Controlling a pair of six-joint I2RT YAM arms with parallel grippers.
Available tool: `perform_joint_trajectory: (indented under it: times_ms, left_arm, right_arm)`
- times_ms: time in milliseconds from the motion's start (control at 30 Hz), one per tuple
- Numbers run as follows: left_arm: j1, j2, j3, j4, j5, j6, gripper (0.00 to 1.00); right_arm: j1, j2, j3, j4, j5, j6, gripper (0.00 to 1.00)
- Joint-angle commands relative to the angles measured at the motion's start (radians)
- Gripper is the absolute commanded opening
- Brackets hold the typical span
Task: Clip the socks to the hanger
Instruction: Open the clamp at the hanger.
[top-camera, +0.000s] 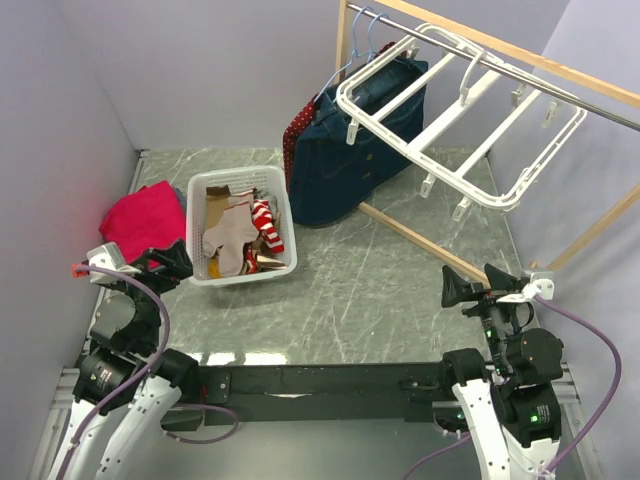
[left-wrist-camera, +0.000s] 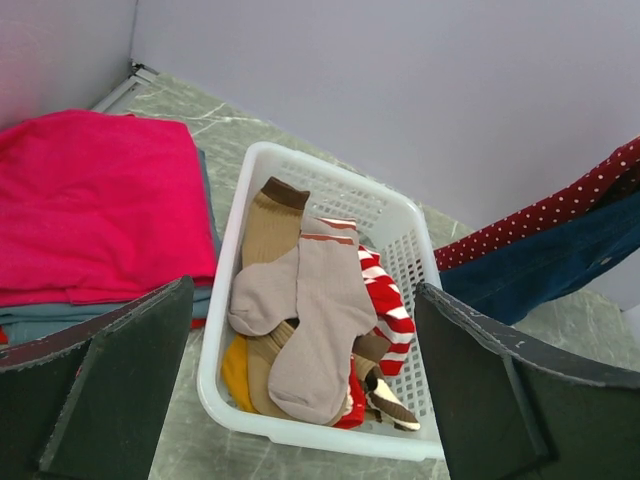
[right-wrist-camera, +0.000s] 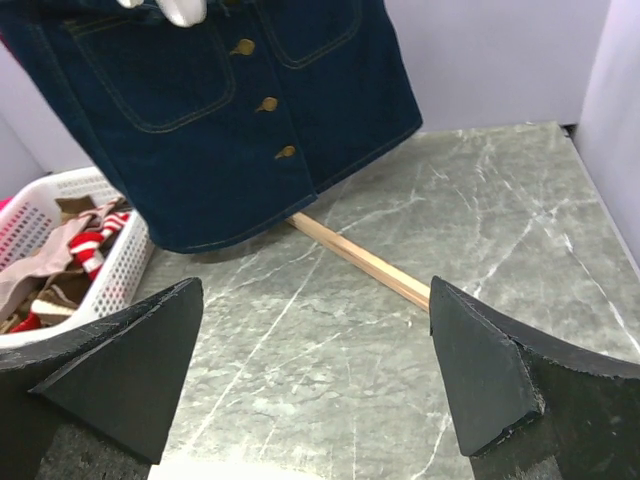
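The white basket (top-camera: 197, 235) sits on the grey marbled table (top-camera: 370, 290), and everything else is easiest to place from it. The socks (top-camera: 233, 238) are all heaped inside: taupe, beige and brown ones tangled with a red-and-white striped one. From the left wrist camera the pile (left-wrist-camera: 305, 330) shows a pale taupe sock lying across the top, and a tan sock with a dark brown cuff reaches toward the basket's (left-wrist-camera: 213, 345) far end.

To the left of the basket lies a folded bright pink cloth (top-camera: 143, 220), close to its side.

Beyond the basket and to its right hangs a navy garment (top-camera: 345, 160), its hem down near the table. The hanger (top-camera: 416, 152), a white frame with crossbars and small dangling clips, hangs tilted from a metal rod (top-camera: 560, 82), higher than the garment and further right of the basket. No sock is on it.

The left jaws hover just beside the basket's near left corner, spread wide with nothing between them. The right jaws are well off to the basket's right, also spread wide and empty, facing the garment (right-wrist-camera: 240, 110) and a wooden bar (right-wrist-camera: 360, 258) lying on the table.
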Motion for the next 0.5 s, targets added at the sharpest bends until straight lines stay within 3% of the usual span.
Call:
perform_joint_trajectory:
  times_ms: [0, 300, 467]
  left_arm:
    - [0.004, 0.015, -0.006, 0.032, 0.045, 0.012, 0.96]
    - [0.004, 0.111, -0.015, 0.129, 0.359, 0.070, 0.96]
    - [0.004, 0.248, 0.027, 0.154, 0.443, 0.062, 0.96]
  right_arm:
    - [-0.001, -0.158, 0.004, 0.053, -0.062, 0.000, 1.00]
    - [-0.001, -0.092, 0.050, 0.038, -0.125, -0.009, 1.00]
    - [-0.001, -0.042, 0.096, 0.042, -0.186, -0.020, 1.00]
